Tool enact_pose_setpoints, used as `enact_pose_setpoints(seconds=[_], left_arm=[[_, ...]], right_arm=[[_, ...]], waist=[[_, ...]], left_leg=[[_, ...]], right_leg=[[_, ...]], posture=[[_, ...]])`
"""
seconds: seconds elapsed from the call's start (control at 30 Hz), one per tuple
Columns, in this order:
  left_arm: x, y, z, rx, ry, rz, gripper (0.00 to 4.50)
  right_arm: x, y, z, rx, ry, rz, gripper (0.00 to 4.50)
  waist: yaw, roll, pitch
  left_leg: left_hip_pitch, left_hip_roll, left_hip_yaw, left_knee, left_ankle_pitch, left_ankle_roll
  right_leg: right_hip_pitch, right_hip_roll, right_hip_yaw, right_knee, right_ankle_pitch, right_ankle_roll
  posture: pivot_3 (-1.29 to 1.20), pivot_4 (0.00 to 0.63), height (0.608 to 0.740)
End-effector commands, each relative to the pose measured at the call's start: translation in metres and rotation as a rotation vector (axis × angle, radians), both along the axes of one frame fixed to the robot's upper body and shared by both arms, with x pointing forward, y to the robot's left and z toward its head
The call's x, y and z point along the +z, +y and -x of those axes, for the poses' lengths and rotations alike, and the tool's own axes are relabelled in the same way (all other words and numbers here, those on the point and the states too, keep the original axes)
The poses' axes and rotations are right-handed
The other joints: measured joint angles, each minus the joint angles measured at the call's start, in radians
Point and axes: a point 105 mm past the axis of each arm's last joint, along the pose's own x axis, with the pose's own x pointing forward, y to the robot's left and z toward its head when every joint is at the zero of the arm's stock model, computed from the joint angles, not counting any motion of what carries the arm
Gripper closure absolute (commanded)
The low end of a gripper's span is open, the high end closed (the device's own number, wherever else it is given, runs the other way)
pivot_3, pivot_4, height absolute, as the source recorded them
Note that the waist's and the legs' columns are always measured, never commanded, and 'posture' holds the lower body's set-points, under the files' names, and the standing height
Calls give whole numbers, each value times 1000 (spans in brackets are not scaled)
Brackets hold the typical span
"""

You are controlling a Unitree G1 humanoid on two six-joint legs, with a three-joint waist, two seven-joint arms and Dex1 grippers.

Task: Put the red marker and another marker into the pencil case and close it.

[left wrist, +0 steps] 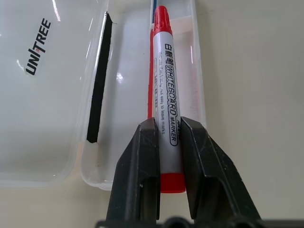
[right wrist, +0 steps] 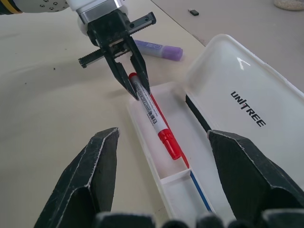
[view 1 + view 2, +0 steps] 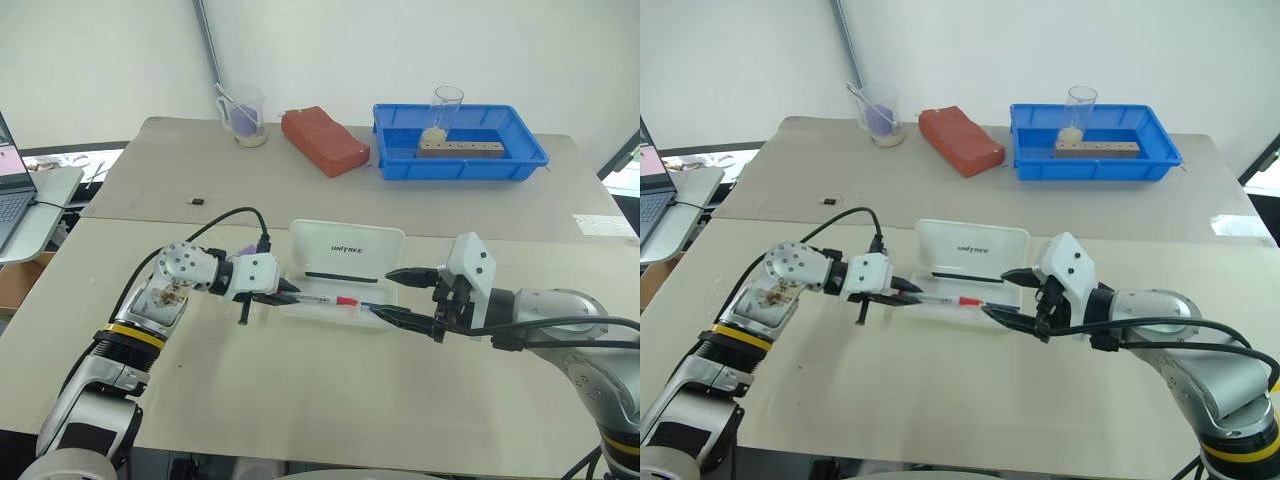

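Observation:
The pencil case [image 3: 345,249] lies open mid-table, its lid with the UNITREE lettering [image 2: 247,109] folded back. My left gripper [image 3: 285,293] is shut on the red marker [image 1: 166,99] near its red tail end. The marker [image 2: 154,116] stretches along the case's long tray, cap pointing toward my right gripper; I cannot tell whether it touches the bottom. My right gripper [image 3: 392,293] hangs open at the case's right end, with nothing between its fingers. The purple marker [image 2: 159,48] lies on the table behind my left gripper, beside the case's left end.
A thin red stick lies in the tray under the marker, and a blue item [image 2: 199,190] sits in the small end compartment. At the back stand a blue tray [image 3: 460,155] with a glass, a red brick [image 3: 323,140] and a cup [image 3: 245,115]. A laptop [image 3: 15,190] sits far left.

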Motion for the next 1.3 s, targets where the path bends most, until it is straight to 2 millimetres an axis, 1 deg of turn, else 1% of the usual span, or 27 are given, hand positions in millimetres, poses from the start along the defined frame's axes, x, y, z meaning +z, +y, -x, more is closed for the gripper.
enact_pose_setpoints(seconds=[0.03,0.3,0.5,0.53,0.57,0.67,0.73,0.77,0.8,0.93,0.97,1.0,1.03,1.07,1.13,1.2,1.3], left_arm=[[15,-3,-13,25,-73,30,4291],[15,-13,-32,27,-116,24,4291],[18,-19,-33,-5,-121,42,4291],[19,-20,-33,-7,-122,50,3281],[21,-21,-33,-7,-126,63,3074],[29,-24,-34,0,-140,98,1673],[35,-22,-35,8,-159,104,742],[41,-20,-35,20,-169,116,255],[49,-15,-36,37,-181,129,83],[74,7,-35,138,-181,174,83],[78,21,-40,221,-187,190,83],[81,30,-44,281,-192,200,83],[79,49,-50,393,-190,216,83],[78,61,-53,467,-189,224,83],[68,92,-60,668,-152,251,83],[56,109,-59,778,-94,266,83],[38,118,-50,850,4,276,83]], right_arm=[[10,1,3,15,-49,-6,1169],[10,-3,0,-1,-55,1,1169],[11,-4,1,-8,-53,0,1169],[11,-4,1,-11,-53,-2,1169],[11,-4,1,-13,-53,-3,1169],[10,-4,1,-13,-51,-6,1169],[10,-3,1,-10,-50,-8,1169],[11,-2,0,-7,-50,-10,1169],[11,-2,-1,-4,-50,-13,1169],[13,1,-2,16,-52,-19,1169],[15,4,-2,32,-53,-25,1169],[16,6,-3,43,-53,-30,1169],[18,12,-3,69,-55,-42,1169],[20,15,-3,88,-55,-50,1169],[27,26,-3,141,-66,-70,1169],[34,34,-4,177,-75,-85,1169],[42,43,-5,221,-87,-101,1169]], waist=[[0,0,0],[1,0,0],[-1,0,0],[-1,0,0],[0,0,0],[0,0,0],[0,0,0],[-1,0,0],[-1,0,0],[-5,0,0],[-5,0,0],[-8,0,0],[-8,1,0],[-9,1,0],[-11,1,0],[-8,1,0],[1,0,0]], left_leg=[[0,0,0,0,0,0],[0,0,-1,0,0,0],[0,0,-1,0,0,0],[0,0,-1,0,0,0],[0,0,-1,0,0,0],[0,-1,-1,0,0,0],[0,-1,-1,1,0,0],[0,-1,-1,1,0,0],[0,-1,-1,1,0,0],[0,0,-1,0,0,0],[0,0,-2,0,0,0],[1,0,-2,0,0,0],[1,1,-2,0,0,0],[1,1,-2,0,0,0],[3,1,-2,0,0,0],[3,1,-2,0,0,0],[1,1,-2,0,0,0]], right_leg=[[0,0,0,0,0,0],[0,0,0,0,0,0],[0,0,0,0,0,0],[0,0,0,0,0,0],[0,0,0,0,0,0],[1,0,0,0,0,0],[1,0,0,0,0,0],[1,0,0,0,0,0],[1,0,0,0,0,0],[1,1,0,0,0,0],[1,2,0,0,0,0],[1,2,0,1,0,0],[1,2,0,1,0,0],[1,2,0,1,0,1],[1,2,0,1,0,1],[1,2,0,2,0,1],[1,2,0,2,0,1]], posture=[[0,150,740],[0,150,740],[0,150,740],[0,150,740],[0,150,740],[0,150,740],[0,150,740],[0,150,740],[0,150,740],[0,150,740],[0,150,740],[0,150,740],[0,150,740],[0,150,740],[0,150,740],[0,150,740],[0,150,740]])
